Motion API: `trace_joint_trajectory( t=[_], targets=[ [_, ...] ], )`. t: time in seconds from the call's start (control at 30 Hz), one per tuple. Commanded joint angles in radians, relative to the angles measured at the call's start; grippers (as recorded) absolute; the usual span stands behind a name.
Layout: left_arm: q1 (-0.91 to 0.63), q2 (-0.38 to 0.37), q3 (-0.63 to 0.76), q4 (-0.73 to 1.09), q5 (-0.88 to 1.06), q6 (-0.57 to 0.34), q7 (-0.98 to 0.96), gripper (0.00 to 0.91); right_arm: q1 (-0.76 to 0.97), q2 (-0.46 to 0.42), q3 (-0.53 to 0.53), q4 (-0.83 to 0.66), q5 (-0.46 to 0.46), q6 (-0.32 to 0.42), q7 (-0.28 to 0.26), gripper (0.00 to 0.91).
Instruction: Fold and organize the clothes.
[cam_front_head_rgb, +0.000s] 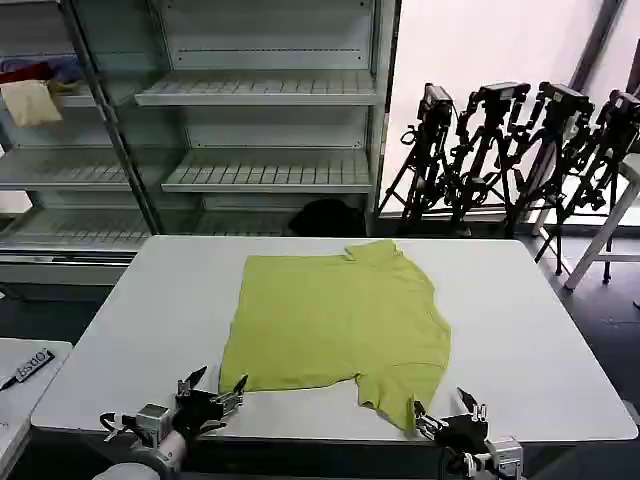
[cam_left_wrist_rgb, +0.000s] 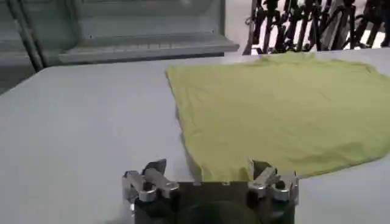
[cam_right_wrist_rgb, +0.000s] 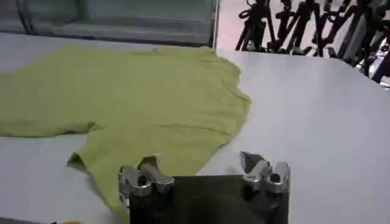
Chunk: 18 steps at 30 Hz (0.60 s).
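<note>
Nearest the head camera, both grippers sit low at the near edge of the grey table (cam_front_head_rgb: 130, 330), each with its fingers spread and nothing between them. On the robot's left, the left gripper (cam_front_head_rgb: 213, 385) points forward over the tabletop, its jaws wide apart, just short of the near left corner of the lime yellow-green shirt (cam_front_head_rgb: 335, 320); its wrist view shows the two fingertips (cam_left_wrist_rgb: 155, 170) standing either side of that hem corner, with the shirt (cam_left_wrist_rgb: 280, 112) stretching away beyond them, and I cannot tell whether a tip touches the cloth. On the right, the right gripper (cam_front_head_rgb: 446, 410) also stands released, right beside the shirt's near sleeve, which hangs toward the table edge; in its wrist view one finger (cam_right_wrist_rgb: 149, 170) lies over the sleeve's edge while the other sits above bare table, the shirt (cam_right_wrist_rgb: 134, 97) spread ahead. Both forearms reach in from below, roughly level with the tabletop. Spread flat, the shirt lies in the middle of the table, collar toward the right side. Behind stand metal shelves (cam_front_head_rgb: 270, 95) and a row of black tripods (cam_front_head_rgb: 520, 150).
</note>
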Motion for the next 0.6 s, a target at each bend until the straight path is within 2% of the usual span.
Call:
trace_joint_trajectory(
  t=[0.03, 0.13, 0.2, 0.23, 0.27, 0.3, 0.33, 0.37, 0.4, 0.43, 0.47, 0.5, 0.53, 0.57, 0.6],
  targets=[
    [0.011, -0.006, 0.003, 0.011, -0.009, 0.002, -0.001, 0.907, -0.001, 0.001, -0.025, -0.009, -0.017, 0.001, 0.000, 0.907],
    [0.015, -0.004, 0.001, 0.012, -0.022, 0.000, -0.001, 0.907, -0.001, 0.001, -0.027, -0.013, -0.021, 0.002, 0.000, 0.887],
    [0.015, -0.004, -0.001, 0.018, -0.027, -0.001, -0.001, 0.907, 0.003, 0.001, -0.029, -0.016, -0.022, 0.003, 0.000, 0.786],
    [0.013, -0.005, -0.001, 0.020, -0.036, -0.001, 0.000, 0.846, 0.005, 0.002, -0.030, -0.018, -0.022, 0.002, -0.001, 0.625],
    [0.012, -0.004, -0.002, 0.021, -0.040, -0.001, 0.002, 0.806, 0.008, 0.002, -0.031, -0.021, -0.024, 0.002, -0.001, 0.554],
    [0.011, -0.006, -0.004, 0.023, -0.041, -0.001, 0.004, 0.715, 0.011, 0.002, -0.032, -0.022, -0.026, 0.001, -0.003, 0.403],
    [0.010, -0.003, -0.002, 0.026, -0.045, -0.003, 0.005, 0.655, 0.014, 0.003, -0.033, -0.024, -0.029, 0.001, -0.004, 0.373],
    [0.010, 0.000, -0.002, 0.027, -0.051, -0.005, 0.004, 0.554, 0.016, 0.004, -0.033, -0.025, -0.031, -0.001, -0.006, 0.282],
    [0.011, 0.002, -0.001, 0.028, -0.052, -0.005, 0.004, 0.504, 0.018, 0.005, -0.033, -0.026, -0.034, -0.001, -0.007, 0.232],
    [0.011, 0.001, 0.000, 0.029, -0.051, -0.005, 0.004, 0.383, 0.019, 0.005, -0.032, -0.029, -0.036, -0.001, -0.007, 0.151],
    [0.011, 0.001, -0.001, 0.029, -0.052, -0.005, 0.004, 0.383, 0.019, 0.005, -0.032, -0.029, -0.036, -0.001, -0.007, 0.111],
    [0.012, 0.001, 0.000, 0.029, -0.052, -0.005, 0.004, 0.222, 0.019, 0.006, -0.031, -0.029, -0.036, 0.000, -0.007, 0.091],
    [0.012, 0.001, 0.000, 0.028, -0.053, -0.007, 0.005, 0.151, 0.019, 0.006, -0.031, -0.029, -0.035, 0.001, -0.007, 0.000],
    [0.012, 0.000, 0.000, 0.027, -0.053, -0.008, 0.004, 0.071, 0.018, 0.006, -0.030, -0.029, -0.033, 0.002, -0.006, 0.000],
    [0.011, 0.000, 0.000, 0.026, -0.055, -0.010, 0.004, 0.071, 0.018, 0.007, -0.029, -0.028, -0.031, 0.009, -0.005, 0.000]
  ],
)
